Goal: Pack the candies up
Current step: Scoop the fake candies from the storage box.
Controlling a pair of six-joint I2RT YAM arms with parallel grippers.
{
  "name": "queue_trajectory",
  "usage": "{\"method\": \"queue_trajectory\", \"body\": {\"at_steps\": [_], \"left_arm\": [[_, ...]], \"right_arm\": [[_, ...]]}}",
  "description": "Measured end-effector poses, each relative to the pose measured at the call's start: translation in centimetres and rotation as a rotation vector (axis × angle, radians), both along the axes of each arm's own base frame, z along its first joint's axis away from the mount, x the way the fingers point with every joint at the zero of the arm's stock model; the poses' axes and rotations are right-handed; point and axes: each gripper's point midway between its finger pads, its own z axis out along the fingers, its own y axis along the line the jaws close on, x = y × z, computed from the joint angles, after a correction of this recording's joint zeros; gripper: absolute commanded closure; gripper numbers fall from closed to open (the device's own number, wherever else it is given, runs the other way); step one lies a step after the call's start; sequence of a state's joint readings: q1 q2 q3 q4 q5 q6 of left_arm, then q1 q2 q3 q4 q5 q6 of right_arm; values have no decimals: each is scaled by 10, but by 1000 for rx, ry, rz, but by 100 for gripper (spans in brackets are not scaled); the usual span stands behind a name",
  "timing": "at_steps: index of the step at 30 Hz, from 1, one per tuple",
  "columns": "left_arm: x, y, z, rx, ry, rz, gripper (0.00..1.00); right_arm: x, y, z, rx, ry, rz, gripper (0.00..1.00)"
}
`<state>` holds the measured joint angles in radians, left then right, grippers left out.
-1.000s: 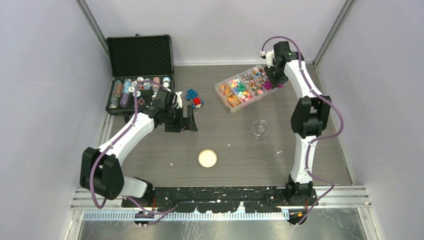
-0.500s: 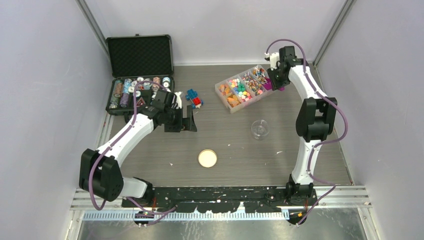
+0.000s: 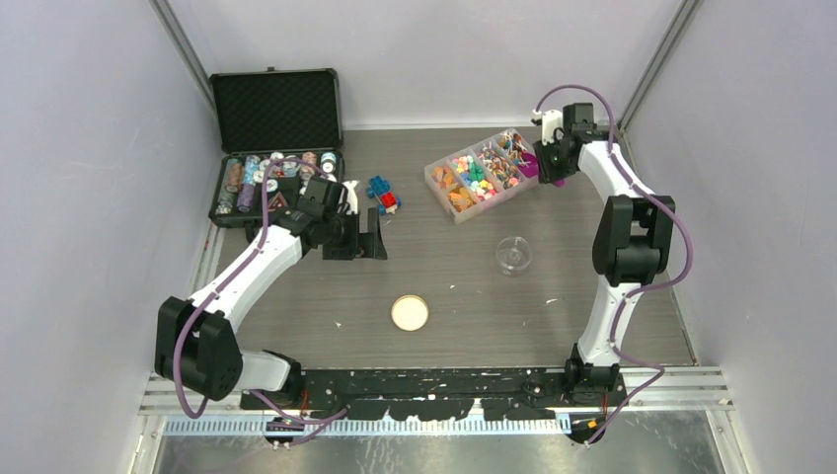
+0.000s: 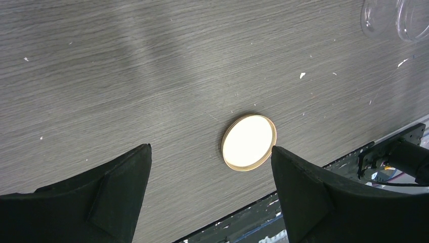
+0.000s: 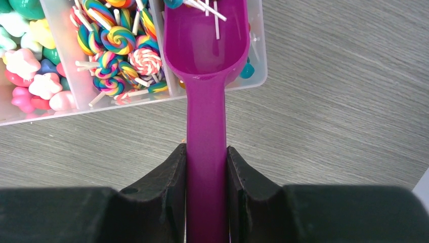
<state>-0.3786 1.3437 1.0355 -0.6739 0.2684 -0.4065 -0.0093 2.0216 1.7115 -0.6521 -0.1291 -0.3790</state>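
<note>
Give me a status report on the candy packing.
Right end effector shut on purple scoop, bowl at candies. Left end effector open, empty. Nothing blocking.

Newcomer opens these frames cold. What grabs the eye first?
The purple scoop, clamped by its handle in the right gripper, its bowl over the end compartment of the clear box of colourful candies at far right. Next, the open black case at far left, and the left gripper wide open near it, a pale round disc in its wrist view.

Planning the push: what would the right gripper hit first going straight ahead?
The right gripper is shut on a purple scoop, whose bowl lies in the end compartment of the clear tray; probably the candies there first, though depth is unclear.
</note>
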Motion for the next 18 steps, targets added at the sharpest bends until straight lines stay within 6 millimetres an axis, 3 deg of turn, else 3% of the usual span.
{"method": "queue_trajectory", "body": {"at_steps": [18], "left_arm": [[0,0,1,-1,-1,0,11]], "right_arm": [[-4,-8,-21,116,-74,-10,99]]}}
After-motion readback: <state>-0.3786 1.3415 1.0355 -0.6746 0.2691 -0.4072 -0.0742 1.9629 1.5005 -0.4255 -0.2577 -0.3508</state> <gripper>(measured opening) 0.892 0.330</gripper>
